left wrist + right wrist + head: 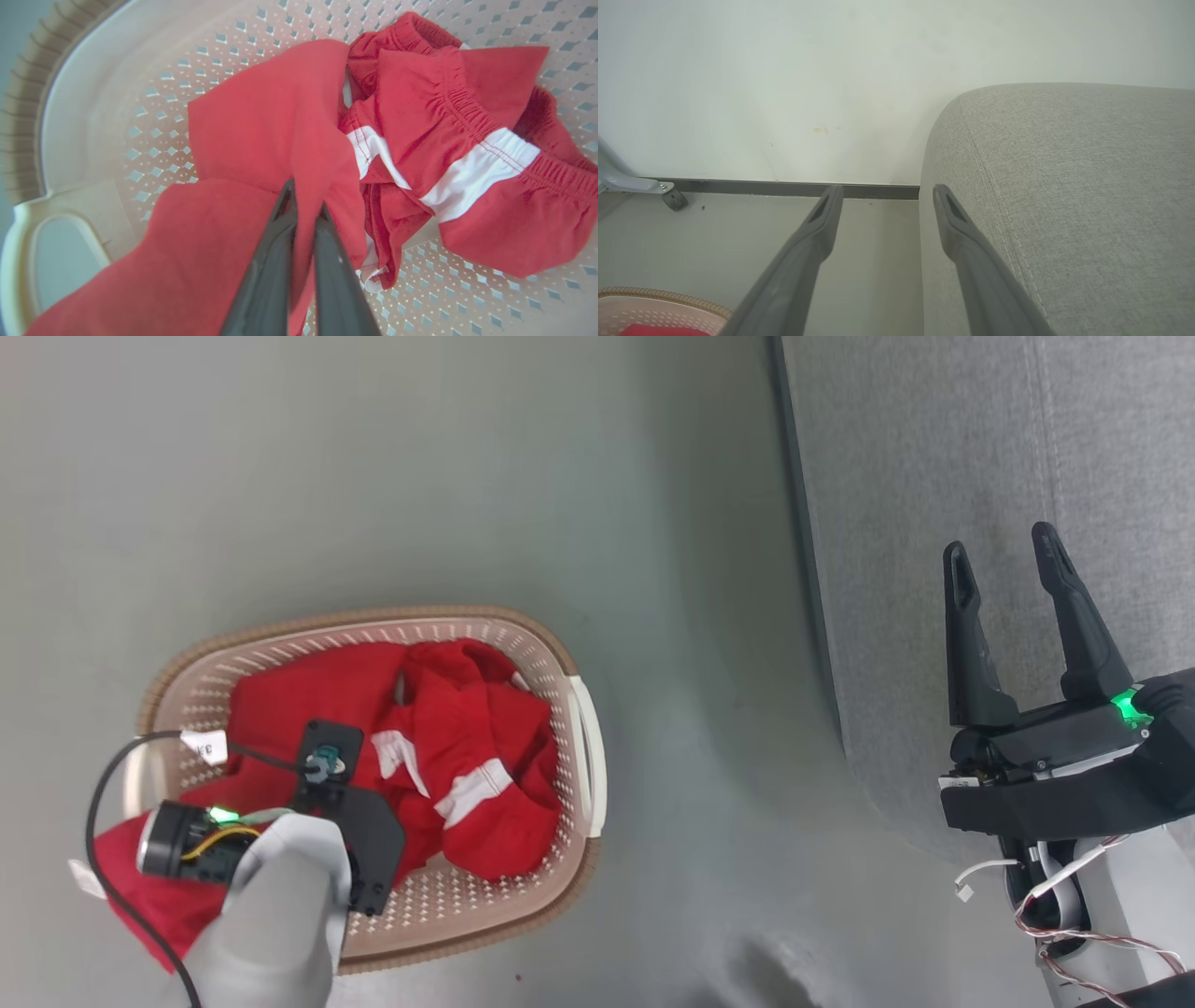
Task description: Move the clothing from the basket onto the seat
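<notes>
Red clothing [448, 747] with white trim lies bunched in the cream basket [579, 775] on the floor at the lower left of the head view. One red piece hangs over the basket's near-left rim. In the left wrist view my left gripper [306, 196] is shut on a fold of the red clothing [280, 121] above the perforated basket [154, 93] bottom. In the head view my left wrist [271, 859] hides those fingers. My right gripper [1004, 555] stands open over the grey seat [934, 476] edge, nothing between its fingers. The right wrist view shows that gripper [887, 193] beside the seat [1064, 186] corner.
Bare grey floor [467, 476] lies around the basket and between it and the seat. In the right wrist view a white wall [831, 70] with a dark baseboard stands behind, a grey frame on a caster [672, 198] sits at the far left, and the basket rim [663, 296] shows at the bottom left.
</notes>
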Robot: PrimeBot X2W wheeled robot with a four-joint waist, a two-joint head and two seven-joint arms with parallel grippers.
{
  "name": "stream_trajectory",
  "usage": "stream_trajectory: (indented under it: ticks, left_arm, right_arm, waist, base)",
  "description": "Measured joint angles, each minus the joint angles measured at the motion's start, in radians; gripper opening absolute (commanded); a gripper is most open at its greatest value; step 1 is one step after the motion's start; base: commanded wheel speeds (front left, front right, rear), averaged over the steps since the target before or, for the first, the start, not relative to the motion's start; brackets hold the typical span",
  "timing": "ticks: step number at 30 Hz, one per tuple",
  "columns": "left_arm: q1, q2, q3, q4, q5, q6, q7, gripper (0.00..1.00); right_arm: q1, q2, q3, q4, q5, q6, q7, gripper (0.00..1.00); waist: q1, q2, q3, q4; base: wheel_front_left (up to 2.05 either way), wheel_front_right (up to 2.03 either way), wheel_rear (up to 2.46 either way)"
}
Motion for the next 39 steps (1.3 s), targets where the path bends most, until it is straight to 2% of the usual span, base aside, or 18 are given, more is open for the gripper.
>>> stream_trajectory:
  ticks: [5,12,26,39]
  left_arm:
    - [0.034,-0.021,0.019,-0.001,-0.021,-0.002,-0.051,0.0]
    - [0.063,-0.034,0.043,-0.005,-0.069,-0.028,-0.122,0.0]
    - [0.133,-0.05,0.078,-0.076,-0.142,-0.055,-0.243,0.0]
    - [0.228,-0.049,0.042,-0.279,-0.245,-0.081,-0.261,0.0]
  right_arm:
    - [0.002,0.003,0.0,0.017,-0.001,0.002,0.0,1.0]
    - [0.011,0.003,-0.001,0.044,-0.009,0.009,0.0,1.0]
    - [0.123,0.002,-0.023,0.101,-0.009,0.009,0.0,1.0]
    - [0.19,0.009,-0.021,0.14,-0.009,0.009,0.0,1.0]
  waist:
    - [0.0,0.0,-0.048,0.02]
    - [-0.0001,0.0,-0.126,0.051]
    - [-0.0001,0.0,-0.296,0.122]
    - [-0.0002,-0.0001,-0.449,0.166]
  base:
    - [0.0,0.0,0.0]
    - [0.0,0.0,0.0]
    - [0.0,0.0,0.0]
    - [0.0,0.0,0.0]
